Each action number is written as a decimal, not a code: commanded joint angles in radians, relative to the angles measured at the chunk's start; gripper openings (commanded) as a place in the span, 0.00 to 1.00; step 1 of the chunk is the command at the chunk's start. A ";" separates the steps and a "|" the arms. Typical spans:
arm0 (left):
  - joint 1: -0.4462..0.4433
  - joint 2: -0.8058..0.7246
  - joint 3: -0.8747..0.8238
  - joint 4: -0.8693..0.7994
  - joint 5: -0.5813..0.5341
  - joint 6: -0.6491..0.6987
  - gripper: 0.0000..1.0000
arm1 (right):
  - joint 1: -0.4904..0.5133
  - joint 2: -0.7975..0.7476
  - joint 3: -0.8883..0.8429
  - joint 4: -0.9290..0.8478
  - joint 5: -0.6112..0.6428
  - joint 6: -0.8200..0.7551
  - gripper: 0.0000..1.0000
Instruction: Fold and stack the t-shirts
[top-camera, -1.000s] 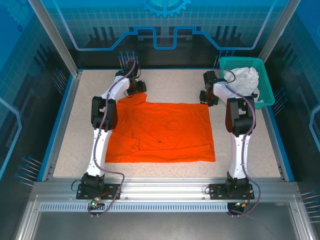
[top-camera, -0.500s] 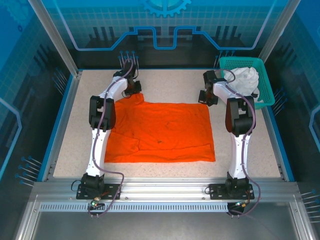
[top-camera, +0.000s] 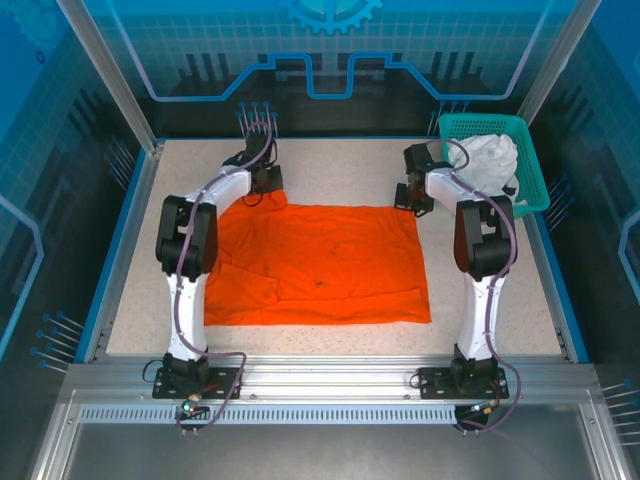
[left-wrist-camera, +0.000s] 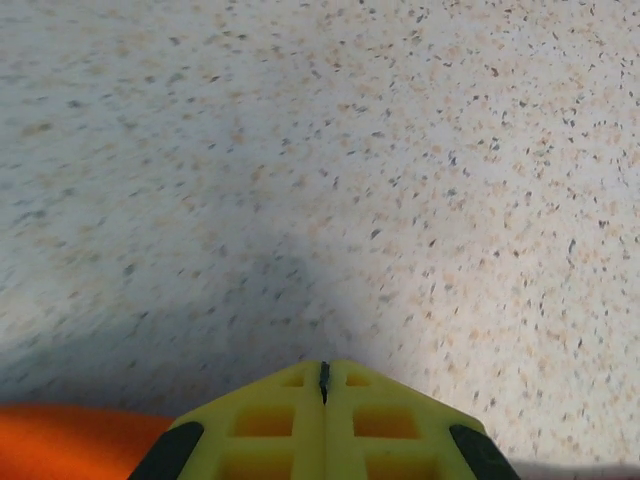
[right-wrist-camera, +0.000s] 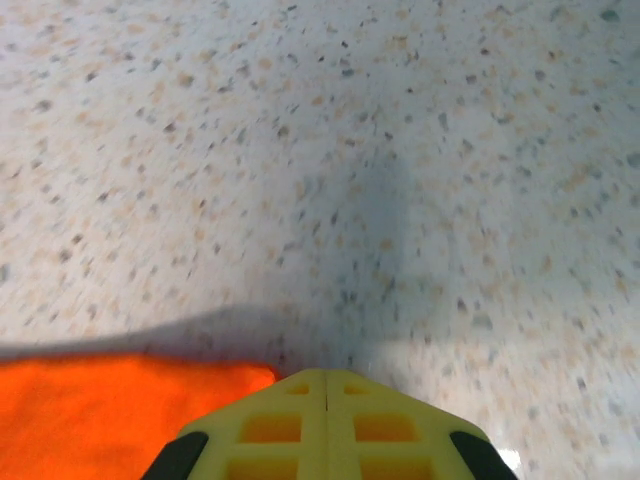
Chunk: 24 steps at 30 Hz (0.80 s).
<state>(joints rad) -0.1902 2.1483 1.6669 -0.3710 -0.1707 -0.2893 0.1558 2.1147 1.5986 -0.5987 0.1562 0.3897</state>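
On the speckled table (top-camera: 340, 160), walled in blue glass (top-camera: 330, 50), the orange t-shirt (top-camera: 320, 265) lay flat, its far corners met by the clenched left gripper (top-camera: 262, 188) and right gripper (top-camera: 408, 197) on arms (top-camera: 190, 240) stretched forward.

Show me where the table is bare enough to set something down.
Bare: the far strip of table beyond the orange t-shirt, and the strip along the right edge, nearer than the basket. Crowded: the middle, under the t-shirt.

Two shirts: one orange shirt (top-camera: 320, 265) mid-frame, one white shirt (top-camera: 492, 158) upper right. One basket (top-camera: 480, 122). Two arms: left arm (top-camera: 190, 250), right arm (top-camera: 482, 240). Two pincers: left pincer (left-wrist-camera: 324, 374), right pincer (right-wrist-camera: 327, 379). One desk (top-camera: 340, 165).
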 joint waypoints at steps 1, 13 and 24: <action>-0.009 -0.128 -0.131 0.150 -0.083 -0.022 0.00 | 0.014 -0.139 -0.086 0.075 -0.007 -0.026 0.00; -0.051 -0.532 -0.598 0.205 -0.213 -0.219 0.00 | 0.038 -0.494 -0.466 0.186 -0.054 -0.020 0.00; -0.052 -0.766 -0.770 0.009 -0.211 -0.319 0.01 | 0.034 -0.604 -0.586 0.171 -0.044 -0.013 0.00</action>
<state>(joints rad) -0.2409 1.4284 0.9565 -0.2779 -0.3706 -0.5514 0.1829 1.5406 1.0351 -0.4332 0.1192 0.3729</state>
